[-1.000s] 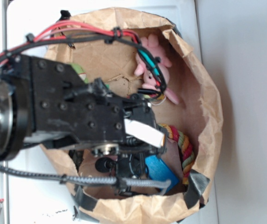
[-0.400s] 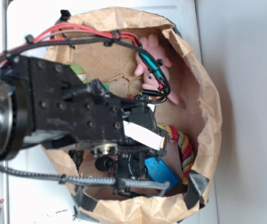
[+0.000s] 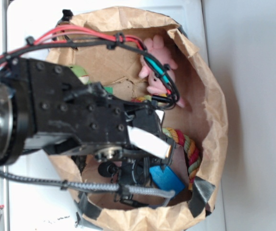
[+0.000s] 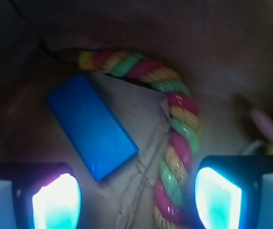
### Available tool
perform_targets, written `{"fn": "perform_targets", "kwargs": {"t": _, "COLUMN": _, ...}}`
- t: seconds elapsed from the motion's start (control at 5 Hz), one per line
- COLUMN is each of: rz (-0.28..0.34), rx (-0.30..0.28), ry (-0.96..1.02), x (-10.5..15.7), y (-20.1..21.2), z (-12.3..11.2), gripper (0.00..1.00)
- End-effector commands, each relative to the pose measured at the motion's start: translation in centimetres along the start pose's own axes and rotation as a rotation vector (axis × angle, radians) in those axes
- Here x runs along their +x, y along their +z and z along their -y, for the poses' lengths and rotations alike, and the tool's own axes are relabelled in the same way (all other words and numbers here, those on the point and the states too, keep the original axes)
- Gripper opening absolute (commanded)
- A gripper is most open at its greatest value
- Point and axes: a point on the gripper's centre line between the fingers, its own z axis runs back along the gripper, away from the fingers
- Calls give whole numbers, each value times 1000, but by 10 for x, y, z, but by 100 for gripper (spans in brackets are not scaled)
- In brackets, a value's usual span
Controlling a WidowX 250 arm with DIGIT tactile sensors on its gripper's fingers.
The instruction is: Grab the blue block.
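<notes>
White table (image 3: 253, 72) carries a brown crumpled-paper-lined bin (image 3: 215, 96), seen from above; the black robot arm (image 3: 70, 120) reaches into it and hides much of the floor.

Contents visible: flat rectangular solid-blue block (image 4: 92, 125), lying flat on the paper floor near the lower rim in the exterior view; multicoloured twisted rope toy (image 4: 176, 138) curving round beside it, close but apparently not touching; pink soft toy (image 3: 157, 67) at the far side; a green object (image 3: 80, 72), mostly hidden behind the arm.

Gripper (image 4: 136, 195): fingers (image 4: 55, 198) released, spread wide. In the wrist view the block sits diagonal, its near corner just inside the left finger, most of it forward of the gap. Rope lies between block and right finger.

Handling judgement: block looks rigid, light, smooth-faced, possibly slippery. Best hold is across the two long edges, near the middle. That calls for rotating the wrist to match the diagonal and shifting forward and left. Risk: the right finger catches the rope and closes on both, or the paper floor buckles underneath.
</notes>
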Motion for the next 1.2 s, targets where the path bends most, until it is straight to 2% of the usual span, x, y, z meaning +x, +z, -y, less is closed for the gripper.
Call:
{"fn": "perform_targets", "kwargs": {"t": 0.0, "rz": 92, "rx": -8, "ry": -189, "x": 14, "y": 6, "z": 9, "gripper": 100}}
{"fn": "perform_targets", "kwargs": {"t": 0.2, "rz": 82, "rx": -27, "ry": -237, "x": 15, "y": 7, "z": 10, "gripper": 100}}
{"fn": "perform_targets", "kwargs": {"t": 0.4, "rz": 29, "rx": -84, "ry": -294, "x": 16, "y": 2, "z": 9, "gripper": 100}}
{"fn": "perform_targets", "kwargs": {"t": 0.6, "rz": -33, "rx": -117, "ry": -302, "x": 18, "y": -2, "z": 7, "gripper": 100}}
{"fn": "perform_targets", "kwargs": {"t": 0.8, "rz": -63, "rx": -105, "ry": -302, "x": 21, "y": -6, "z": 10, "gripper": 100}}
{"fn": "perform_targets", "kwargs": {"t": 1.0, "rz": -61, "rx": -93, "ry": -319, "x": 21, "y": -12, "z": 17, "gripper": 100}}
